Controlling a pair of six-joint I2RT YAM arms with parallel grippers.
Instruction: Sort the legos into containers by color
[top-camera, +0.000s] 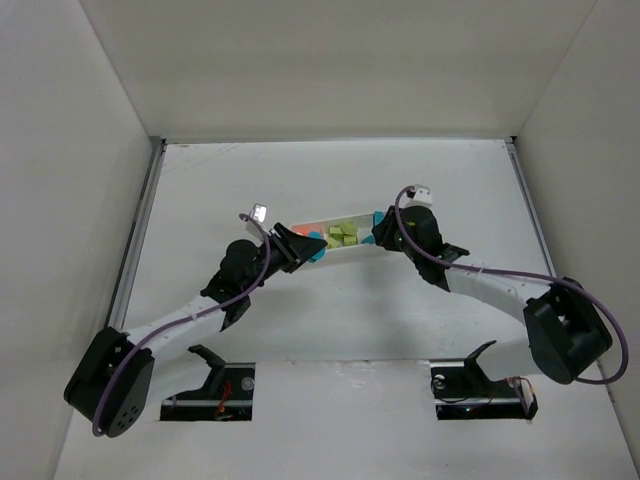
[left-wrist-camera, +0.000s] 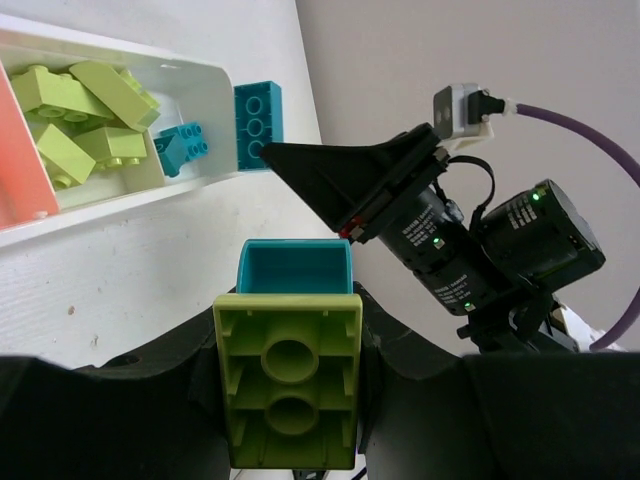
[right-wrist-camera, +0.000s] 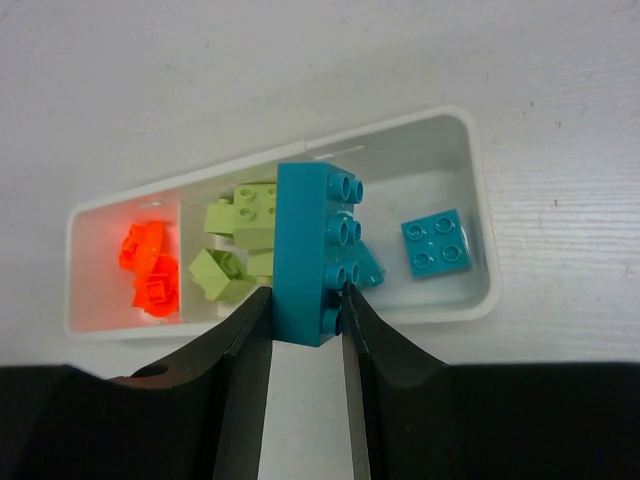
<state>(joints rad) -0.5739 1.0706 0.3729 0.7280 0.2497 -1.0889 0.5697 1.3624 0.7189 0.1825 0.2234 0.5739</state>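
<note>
Left gripper (left-wrist-camera: 290, 335) is closed on a yellow-green brick (left-wrist-camera: 288, 385), underside facing the wrist camera, with a cyan brick (left-wrist-camera: 295, 268) stuck on its far end. The stack is held above the bare counter (top-camera: 330, 180), just beside the near wall of the tray (right-wrist-camera: 482, 220) and not inside it. In the top view the left gripper (top-camera: 298, 248) sits at the tray's (top-camera: 350, 249) left end.

Right gripper (right-wrist-camera: 305, 300) is clamped narrow on a long cyan brick (right-wrist-camera: 310, 250), standing on end with studs pointing right. It hangs at the tray's right end, by the end wall of the right compartment. Cannot tell if it touches the tray. From the left wrist the same long cyan brick (left-wrist-camera: 258, 125) shows at the tray's end wall, with the right gripper (left-wrist-camera: 345, 175) behind it. In the top view the right gripper (top-camera: 378, 232) is at the tray's right end.

Tray contents, right wrist view:
- Left compartment: orange-red bricks (right-wrist-camera: 148, 270).
- Middle compartment: yellow-green bricks (right-wrist-camera: 225, 270), piled.
- Right compartment: a flat cyan piece (right-wrist-camera: 438, 243) lying studs up, plus a small cyan block (right-wrist-camera: 368, 268) partly hidden behind the held brick.

The tray lies slightly angled on the counter, between the two arms.
</note>
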